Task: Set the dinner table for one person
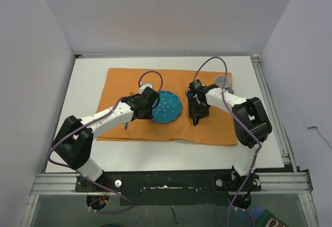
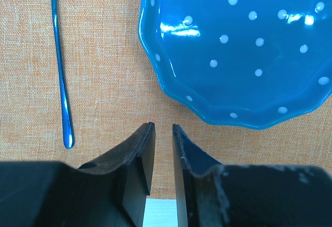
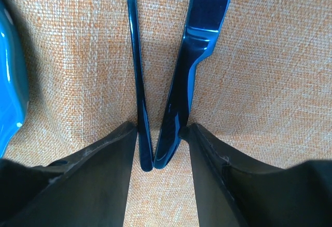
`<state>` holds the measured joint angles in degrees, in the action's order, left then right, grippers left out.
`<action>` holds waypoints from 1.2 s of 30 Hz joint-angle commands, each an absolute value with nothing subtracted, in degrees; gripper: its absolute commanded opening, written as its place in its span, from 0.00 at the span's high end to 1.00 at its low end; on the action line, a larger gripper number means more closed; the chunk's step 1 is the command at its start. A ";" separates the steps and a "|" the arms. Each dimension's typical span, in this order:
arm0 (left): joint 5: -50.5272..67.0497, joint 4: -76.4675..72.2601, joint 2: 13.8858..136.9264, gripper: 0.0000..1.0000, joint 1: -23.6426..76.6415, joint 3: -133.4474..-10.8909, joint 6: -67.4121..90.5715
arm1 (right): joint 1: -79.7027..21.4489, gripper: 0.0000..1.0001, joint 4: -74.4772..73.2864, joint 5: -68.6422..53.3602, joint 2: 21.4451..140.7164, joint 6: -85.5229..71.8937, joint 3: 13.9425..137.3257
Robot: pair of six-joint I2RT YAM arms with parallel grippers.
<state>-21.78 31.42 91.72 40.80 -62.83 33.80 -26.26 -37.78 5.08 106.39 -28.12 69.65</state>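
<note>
A blue plate with white dots [image 1: 168, 108] lies in the middle of an orange cloth [image 1: 207, 131] on the dinner table [image 1: 155, 151]. My left gripper [image 2: 163, 128] hovers just off the plate's [image 2: 238, 50] near left rim, its jaws a narrow gap apart with nothing between them. A blue fork [image 2: 59, 61] lies on the cloth to its left. To the right of the plate, my right gripper [image 3: 160, 128] is low over the cloth. Its fingers press on the handle ends of a blue knife [image 3: 199, 40] and a thin blue utensil [image 3: 134, 55], whose head is out of view.
A pale cup [image 1: 223, 81] stands at the cloth's far right corner, behind the right arm. The plate's edge [image 3: 10, 81] is close on the right gripper's left. White walls enclose the table on three sides.
</note>
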 commanded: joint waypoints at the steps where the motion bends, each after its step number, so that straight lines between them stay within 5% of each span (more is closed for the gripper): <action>1: -21.49 29.96 91.17 0.80 41.04 -64.77 33.48 | -26.52 0.55 -40.79 4.26 107.09 -28.48 71.66; 23: -24.97 33.51 93.42 0.80 41.04 -71.42 31.20 | -21.36 0.53 -46.19 5.01 98.87 -23.29 75.51; 36: -24.26 32.78 96.06 0.80 41.13 -71.81 31.99 | -18.14 0.51 -44.41 -1.25 114.70 -13.88 92.87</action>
